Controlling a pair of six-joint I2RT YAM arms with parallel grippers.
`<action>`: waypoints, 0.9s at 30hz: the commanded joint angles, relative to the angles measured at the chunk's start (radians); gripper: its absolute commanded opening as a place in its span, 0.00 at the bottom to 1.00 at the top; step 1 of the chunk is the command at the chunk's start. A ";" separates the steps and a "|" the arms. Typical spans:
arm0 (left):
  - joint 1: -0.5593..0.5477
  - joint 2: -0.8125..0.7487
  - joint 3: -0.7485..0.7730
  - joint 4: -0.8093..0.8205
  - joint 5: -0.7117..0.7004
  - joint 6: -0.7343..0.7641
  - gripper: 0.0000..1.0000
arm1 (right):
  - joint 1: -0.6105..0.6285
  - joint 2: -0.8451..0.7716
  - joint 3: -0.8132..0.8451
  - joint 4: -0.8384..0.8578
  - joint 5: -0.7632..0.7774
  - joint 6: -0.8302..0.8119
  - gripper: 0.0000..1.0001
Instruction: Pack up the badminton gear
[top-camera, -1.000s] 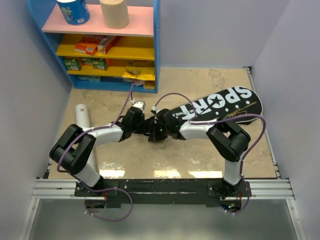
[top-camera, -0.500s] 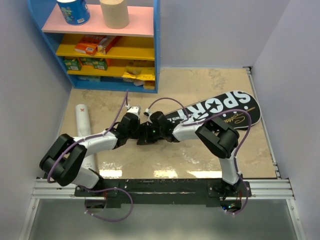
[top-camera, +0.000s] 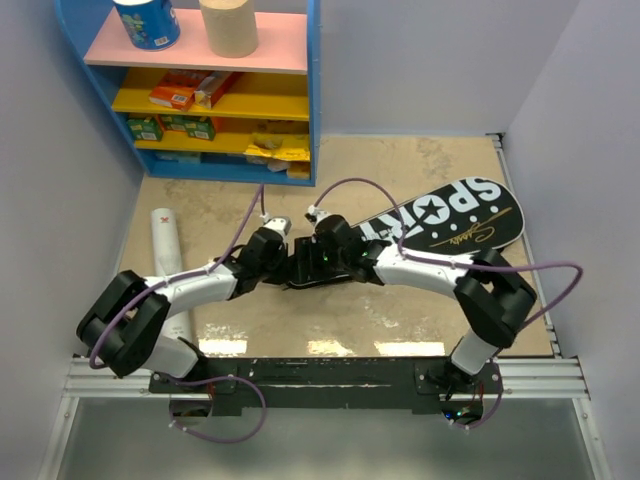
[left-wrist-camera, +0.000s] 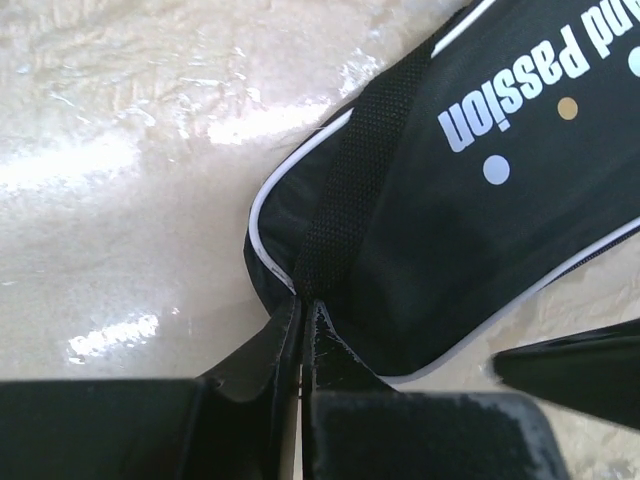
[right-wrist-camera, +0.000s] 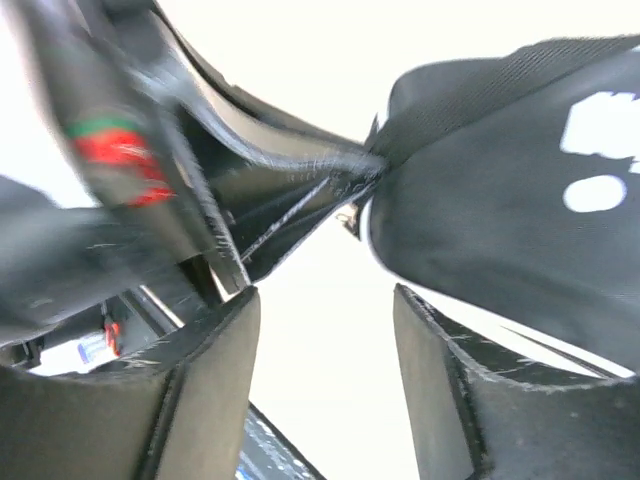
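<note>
my left gripper (left-wrist-camera: 303, 312) is pinched tight on the black webbing strap (left-wrist-camera: 345, 190) at the narrow end of the bag (top-camera: 440, 220). the bag lies slantwise on the table (top-camera: 400, 315), its wide end toward the far right. my right gripper (right-wrist-camera: 325, 375) hangs just beside that same narrow end, fingers spread wide, holding nothing.

the white tube (top-camera: 165, 250) lies out near the table's left edge, well apart from the bag, so it is not packed. i see no rackets, and i cannot tell whether they are inside the bag. i judge the job midway at best.

the bag reads "sport" in big white letters with a star. by my left fingers i read "passion". the gold script is too small to read.
</note>
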 joint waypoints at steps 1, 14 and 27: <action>-0.022 -0.021 0.041 -0.112 0.038 -0.006 0.09 | 0.003 -0.154 0.009 -0.110 0.160 -0.077 0.61; -0.022 -0.323 0.206 -0.245 -0.074 0.060 1.00 | -0.003 -0.422 0.055 -0.379 0.619 -0.129 0.99; -0.022 -0.544 0.248 -0.271 -0.180 0.144 1.00 | -0.003 -0.510 0.111 -0.497 0.788 -0.215 0.99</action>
